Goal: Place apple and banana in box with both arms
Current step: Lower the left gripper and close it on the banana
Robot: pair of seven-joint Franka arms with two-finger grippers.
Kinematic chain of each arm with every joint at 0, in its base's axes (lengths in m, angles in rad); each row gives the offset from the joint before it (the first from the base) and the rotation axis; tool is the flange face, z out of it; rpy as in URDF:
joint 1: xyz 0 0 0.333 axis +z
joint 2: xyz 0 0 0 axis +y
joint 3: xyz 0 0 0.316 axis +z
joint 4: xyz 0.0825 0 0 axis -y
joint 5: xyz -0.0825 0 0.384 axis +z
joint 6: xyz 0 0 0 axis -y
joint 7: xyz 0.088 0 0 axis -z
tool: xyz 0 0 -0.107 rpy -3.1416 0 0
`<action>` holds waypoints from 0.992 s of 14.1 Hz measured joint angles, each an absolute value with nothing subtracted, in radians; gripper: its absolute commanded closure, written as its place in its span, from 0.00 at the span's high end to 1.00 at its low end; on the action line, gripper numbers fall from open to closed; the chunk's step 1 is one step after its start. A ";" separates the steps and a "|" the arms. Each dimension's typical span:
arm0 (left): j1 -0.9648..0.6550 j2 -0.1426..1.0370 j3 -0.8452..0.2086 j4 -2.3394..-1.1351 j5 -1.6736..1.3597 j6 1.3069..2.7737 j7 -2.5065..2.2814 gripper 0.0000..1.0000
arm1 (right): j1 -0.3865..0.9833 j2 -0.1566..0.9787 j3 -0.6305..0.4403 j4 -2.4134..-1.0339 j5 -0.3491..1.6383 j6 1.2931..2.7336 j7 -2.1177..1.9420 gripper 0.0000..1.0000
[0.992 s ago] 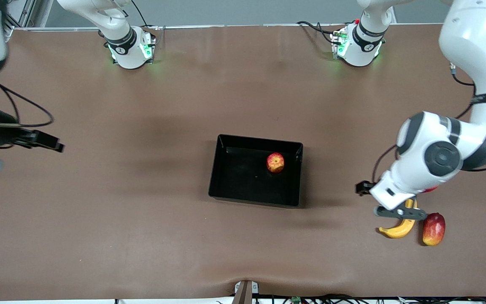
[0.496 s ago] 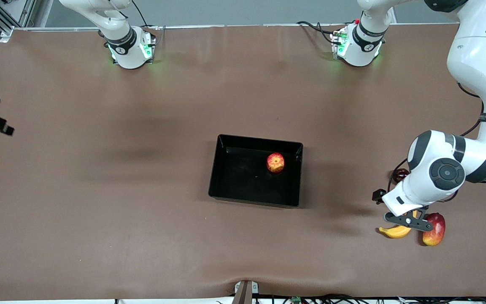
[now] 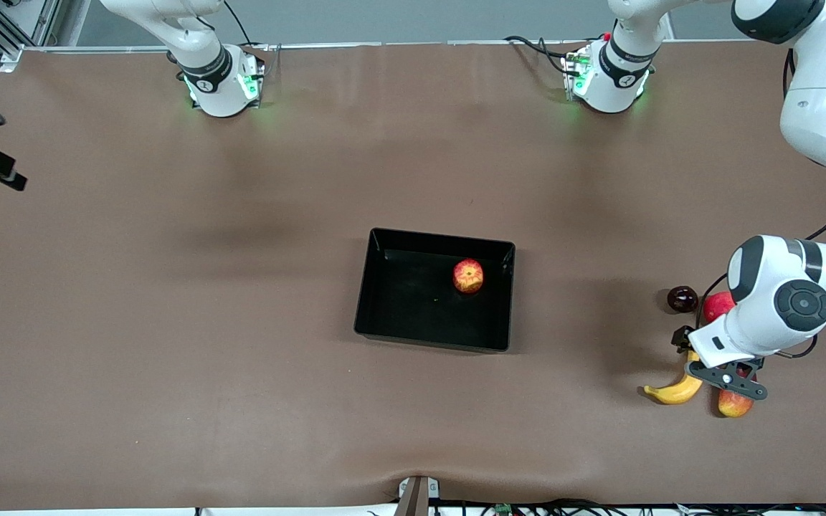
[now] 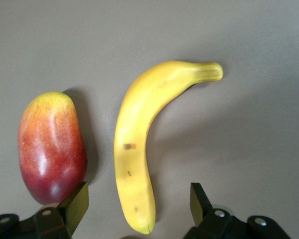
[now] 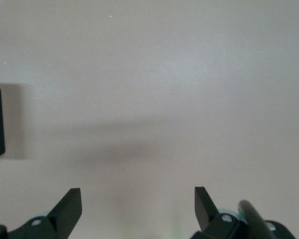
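So the small round red apple with yellow streaks (image 3: pixel 468 276) is sitting inside the rectangular black plastic box (image 3: pixel 384 301), up by the wall toward the left arm's end. The box is in the middle of the brown surface (image 3: pixel 241 322).

The curved yellow banana (image 3: pixel 673 390) lies flat on the surface out at the left arm's end, well apart from the box. Just beside it is an elongated red-yellow mango (image 4: pixel 51 147), not touching. The left gripper (image 4: pixel 138 205) is down low right over the banana, fingers (image 4: pixel 75 205) spread on either side of it, not pinching it.

Farther from the camera than those two, there's a smooth pinkish-red round fruit (image 3: pixel 717 305) and a small dark round fruit (image 3: pixel 682 299) next to each other.

The right gripper (image 5: pixel 138 206) waits over bare surface at its own end, fingers spread, holding nothing.
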State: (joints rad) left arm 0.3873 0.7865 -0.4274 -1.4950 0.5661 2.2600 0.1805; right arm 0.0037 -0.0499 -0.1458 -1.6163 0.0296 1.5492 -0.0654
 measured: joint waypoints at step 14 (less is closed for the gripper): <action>0.390 0.847 -0.410 -1.495 0.564 2.306 0.036 0.59 | 0.016 -0.056 -0.142 -1.617 -0.042 1.584 -0.067 1.00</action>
